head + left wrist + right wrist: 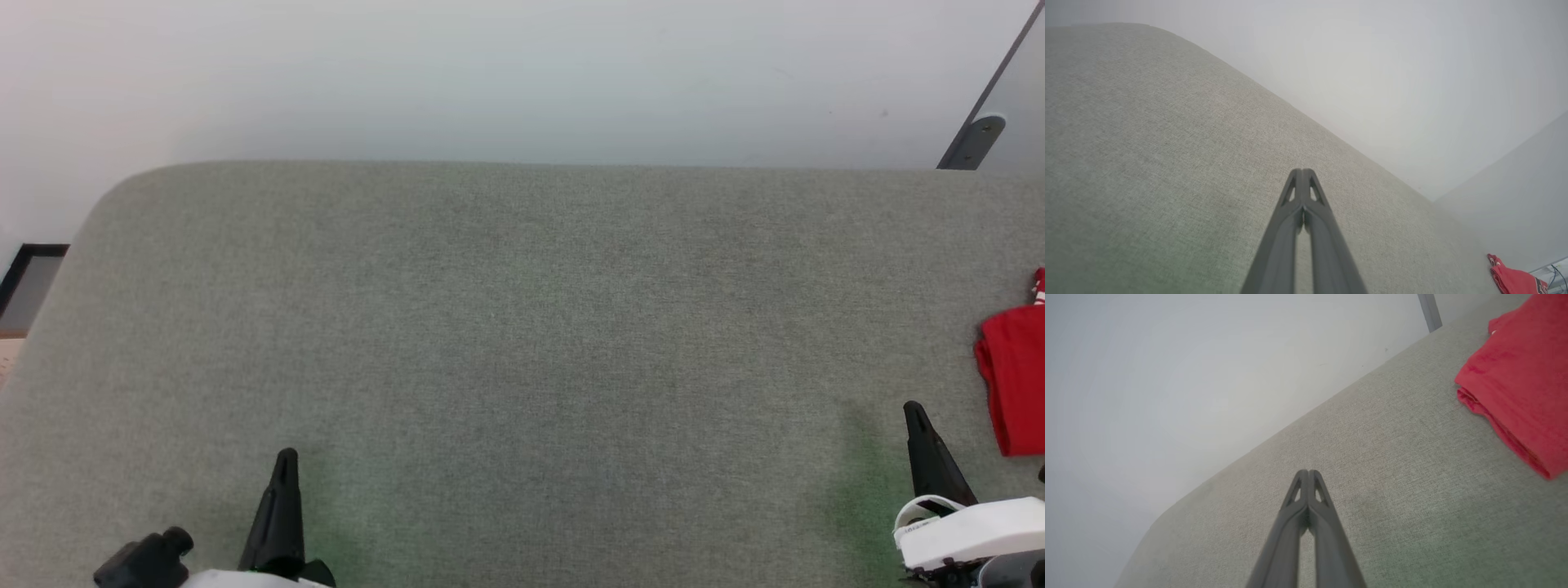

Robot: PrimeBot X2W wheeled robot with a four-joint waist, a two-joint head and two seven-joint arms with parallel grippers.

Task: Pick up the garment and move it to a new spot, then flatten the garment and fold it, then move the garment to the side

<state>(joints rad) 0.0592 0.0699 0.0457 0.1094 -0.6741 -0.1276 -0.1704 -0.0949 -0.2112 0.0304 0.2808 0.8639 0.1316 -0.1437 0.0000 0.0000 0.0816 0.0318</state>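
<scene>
The one garment [1016, 384], a red jersey shirt folded into a thick stack with a sliver of red-and-white striped trim at its far end, lies at the right edge of the grey-green fabric-covered counter [522, 327], just right of the right gripper [914, 408] and apart from it. Both long-fingered dark grippers, that one and the left gripper [286, 454] at near left, have their fingers pressed together on nothing. Behind the counter stands a pale wall [490, 73], with one grey metal post [976, 139] far right and one dark-framed panel [33, 273] beyond the left edge.

Soft, even, bright light, no glare, faint greenish shadows on the counter [522, 327] beside the left pincer [285, 459] and right pincer [913, 410], wrist views bowed at edges, wall [522, 82] hazy
</scene>
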